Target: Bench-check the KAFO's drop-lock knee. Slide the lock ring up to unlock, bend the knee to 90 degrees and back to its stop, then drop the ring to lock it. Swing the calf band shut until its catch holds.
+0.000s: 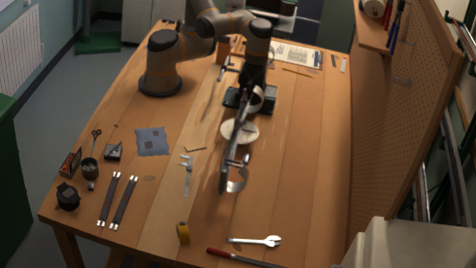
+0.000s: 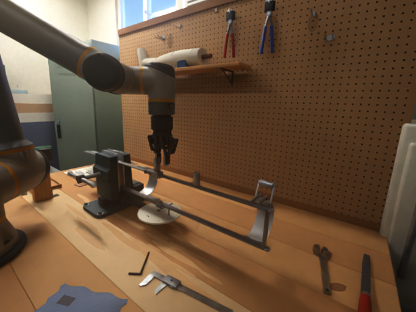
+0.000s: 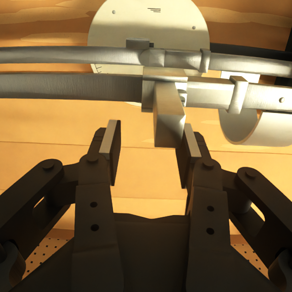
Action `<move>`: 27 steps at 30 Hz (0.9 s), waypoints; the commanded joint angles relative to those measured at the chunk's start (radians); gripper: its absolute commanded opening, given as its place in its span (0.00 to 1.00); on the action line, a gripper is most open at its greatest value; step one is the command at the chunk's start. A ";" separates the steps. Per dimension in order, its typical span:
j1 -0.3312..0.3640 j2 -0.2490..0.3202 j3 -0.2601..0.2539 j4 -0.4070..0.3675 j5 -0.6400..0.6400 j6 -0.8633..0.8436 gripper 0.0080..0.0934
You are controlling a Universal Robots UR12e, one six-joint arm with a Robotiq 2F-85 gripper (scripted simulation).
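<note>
The lock ring's upright tab point(image 3: 167, 114) stands on the near upright of the brace, just ahead of my gripper point(image 3: 151, 152), which is open and holds nothing. The gripper point(image 2: 162, 161) points straight down over the knee joint, close to the thigh band point(image 2: 150, 183). The brace point(image 2: 208, 204) lies straight along the bench, its thigh end clamped in the black vise point(image 2: 109, 183). The white angle disc point(image 2: 158, 213) lies flat under the knee. At the far end the calf band point(image 2: 262, 218) curves between the two uprights, with its hinged flap point(image 2: 264, 188) standing up.
The pegboard wall point(image 2: 284, 110) runs along the bench behind the brace, with a shelf and hanging pliers. A caliper point(image 2: 180, 286) and hex key point(image 2: 140, 265) lie in front, a wrench point(image 2: 322, 263) and file point(image 2: 364, 282) near the calf end.
</note>
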 commanded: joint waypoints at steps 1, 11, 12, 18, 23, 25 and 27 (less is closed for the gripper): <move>0.000 0.000 -0.001 0.000 0.000 0.000 0.42; 0.000 -0.004 -0.005 0.008 0.000 0.000 0.42; 0.000 -0.006 -0.007 0.012 0.000 0.000 0.42; 0.000 -0.020 -0.026 0.044 0.000 0.000 0.42; 0.000 -0.033 -0.047 0.078 0.000 0.000 0.42; 0.000 -0.038 -0.055 0.091 0.000 0.000 0.42; 0.000 -0.042 -0.062 0.102 0.000 0.000 0.42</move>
